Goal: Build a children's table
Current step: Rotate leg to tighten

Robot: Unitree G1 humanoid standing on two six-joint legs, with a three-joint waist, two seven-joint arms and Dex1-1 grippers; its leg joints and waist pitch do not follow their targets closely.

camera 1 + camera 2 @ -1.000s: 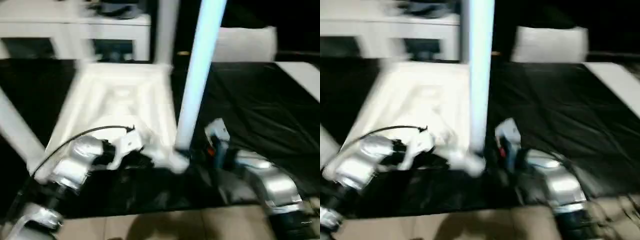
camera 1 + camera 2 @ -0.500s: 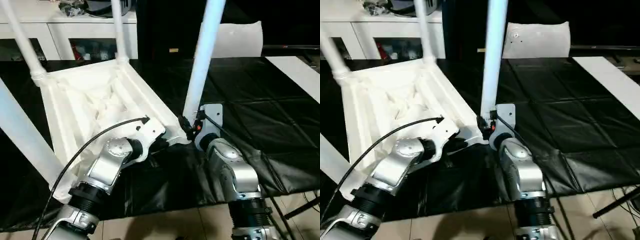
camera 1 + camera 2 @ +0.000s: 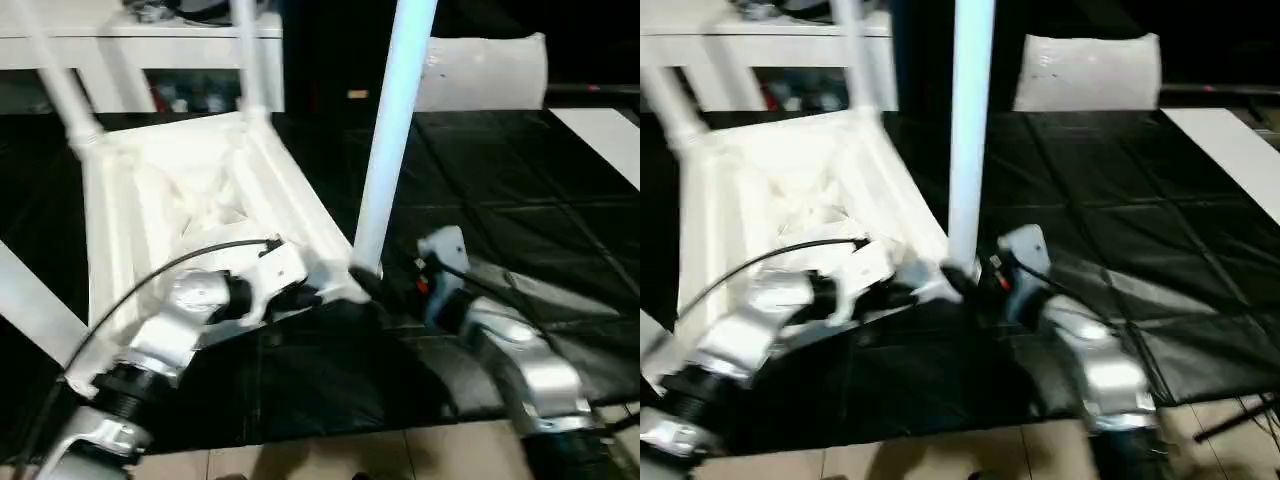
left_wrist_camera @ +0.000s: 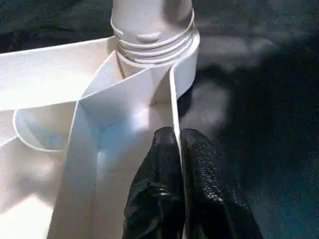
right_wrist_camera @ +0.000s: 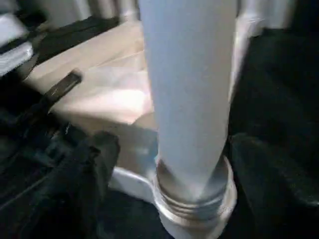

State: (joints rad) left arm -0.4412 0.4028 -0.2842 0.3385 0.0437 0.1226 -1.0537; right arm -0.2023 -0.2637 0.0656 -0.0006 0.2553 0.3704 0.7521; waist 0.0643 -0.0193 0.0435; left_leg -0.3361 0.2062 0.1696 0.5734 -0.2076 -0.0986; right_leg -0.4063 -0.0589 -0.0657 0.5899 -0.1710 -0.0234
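Note:
The white children's table top (image 3: 180, 200) lies upside down on the black sheet, ribs up, with legs standing in its corner sockets. The near right leg (image 3: 390, 140) rises from its socket (image 4: 154, 45). My left gripper (image 4: 178, 149) is shut on the thin rim wall of the table top just beside that socket, and it shows in the head view too (image 3: 320, 295). My right gripper (image 5: 174, 144) is open. One black finger (image 5: 84, 189) stands on each side of that leg's base, with gaps between them and the leg.
A white cabinet (image 3: 150, 30) with dark openings stands at the back, and a white chair back (image 3: 485, 70) at the back right. The black sheet (image 3: 520, 200) covers the work table, with a white board (image 3: 605, 135) at the right and tan tiles (image 3: 350, 455) along the near edge.
The whole picture has shifted with the camera. My right forearm has swung out to the right while its gripper stays at the leg's base. My left gripper keeps its hold on the rim.

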